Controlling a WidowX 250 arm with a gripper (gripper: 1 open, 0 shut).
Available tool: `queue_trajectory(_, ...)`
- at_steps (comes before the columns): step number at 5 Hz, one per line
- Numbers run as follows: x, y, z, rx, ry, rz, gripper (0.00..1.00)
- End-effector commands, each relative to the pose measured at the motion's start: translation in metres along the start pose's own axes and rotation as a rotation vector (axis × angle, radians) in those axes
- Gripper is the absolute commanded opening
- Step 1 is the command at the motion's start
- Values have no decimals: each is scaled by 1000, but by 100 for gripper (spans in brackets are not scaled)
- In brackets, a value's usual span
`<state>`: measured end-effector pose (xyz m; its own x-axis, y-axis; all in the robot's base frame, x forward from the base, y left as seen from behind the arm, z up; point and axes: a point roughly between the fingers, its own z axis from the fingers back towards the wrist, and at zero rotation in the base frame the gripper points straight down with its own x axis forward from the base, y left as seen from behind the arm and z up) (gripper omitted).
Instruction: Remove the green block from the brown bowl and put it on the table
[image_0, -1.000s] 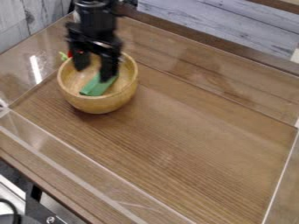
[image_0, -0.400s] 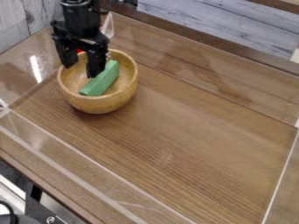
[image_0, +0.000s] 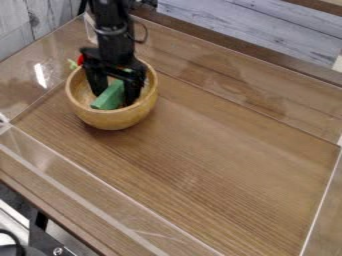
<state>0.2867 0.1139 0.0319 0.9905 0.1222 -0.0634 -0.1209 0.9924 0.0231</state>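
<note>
Camera view, from where I stand: a round, light tan wooden bowl (image_0: 112, 103) sits near the far left corner of the glossy brown wood-grain table (image_0: 214, 150), which has clear plastic walls along its edges. Inside that bowl leans a flat bright green block (image_0: 108, 97), one end low and the other resting up toward the rim. Over it, the black gripper (image_0: 112, 82) points straight down into the bowl, jaws spread wide on either side of the block, gripping nothing.
</note>
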Motion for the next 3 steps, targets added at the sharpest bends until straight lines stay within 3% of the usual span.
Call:
queue_trajectory(1,15,1,14,-2,-39,22,100)
queue_trajectory(3,27,6,26,-38,-23,71,100)
